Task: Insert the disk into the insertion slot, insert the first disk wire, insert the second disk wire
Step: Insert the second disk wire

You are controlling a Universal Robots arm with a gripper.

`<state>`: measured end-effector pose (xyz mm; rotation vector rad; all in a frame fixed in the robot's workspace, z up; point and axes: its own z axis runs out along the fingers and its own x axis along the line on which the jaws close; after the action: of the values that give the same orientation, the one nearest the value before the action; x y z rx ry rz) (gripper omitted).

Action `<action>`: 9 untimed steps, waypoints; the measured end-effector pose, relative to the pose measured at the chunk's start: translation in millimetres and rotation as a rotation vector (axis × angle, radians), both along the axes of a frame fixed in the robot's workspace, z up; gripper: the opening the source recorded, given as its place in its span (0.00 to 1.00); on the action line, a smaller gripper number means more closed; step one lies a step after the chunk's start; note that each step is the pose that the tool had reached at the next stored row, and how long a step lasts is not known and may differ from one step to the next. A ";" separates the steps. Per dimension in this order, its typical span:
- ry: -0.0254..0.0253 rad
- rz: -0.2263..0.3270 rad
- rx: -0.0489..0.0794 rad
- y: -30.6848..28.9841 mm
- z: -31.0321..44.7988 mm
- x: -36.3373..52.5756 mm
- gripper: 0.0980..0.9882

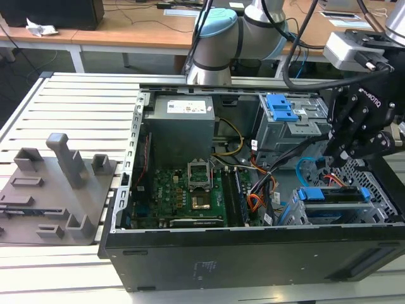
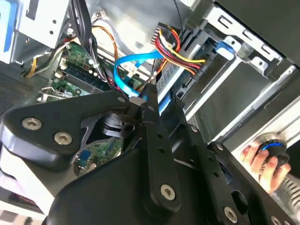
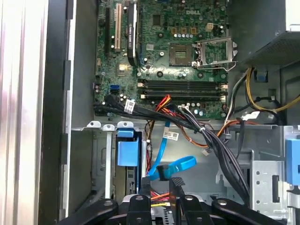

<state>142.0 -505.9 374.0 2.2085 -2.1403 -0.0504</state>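
We see the disk (image 1: pixel 334 195) sitting inside the insertion slot (image 1: pixel 373 190) of the computer case (image 1: pixel 253 253). The first disk wire (image 2: pixel 180 51) is not plugged into the disk's back. Right above the disk, the gripper (image 2: pixel 157 101) is open and holds nothing.

1 disk (image 1: pixel 333 194); 1 light-blue cable (image 3: pixel 165 159); 1 gripper (image 3: pixel 160 185).

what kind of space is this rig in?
Likely a robotics lab or test bench: an open computer case lies on a slotted metal table, a robot arm behind it, wooden desks beyond.
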 end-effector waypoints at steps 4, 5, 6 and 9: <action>0.0000 0.104 0.000 1.3 -0.5 0.0 0.23; 0.0000 0.110 0.001 3.3 -1.1 -3.7 0.23; -0.0001 0.112 0.001 4.4 -1.7 -9.0 0.23; -0.0002 0.137 0.000 4.3 -5.0 -16.3 0.23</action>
<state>125.7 -501.6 369.0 2.3488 -1.9827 -0.0434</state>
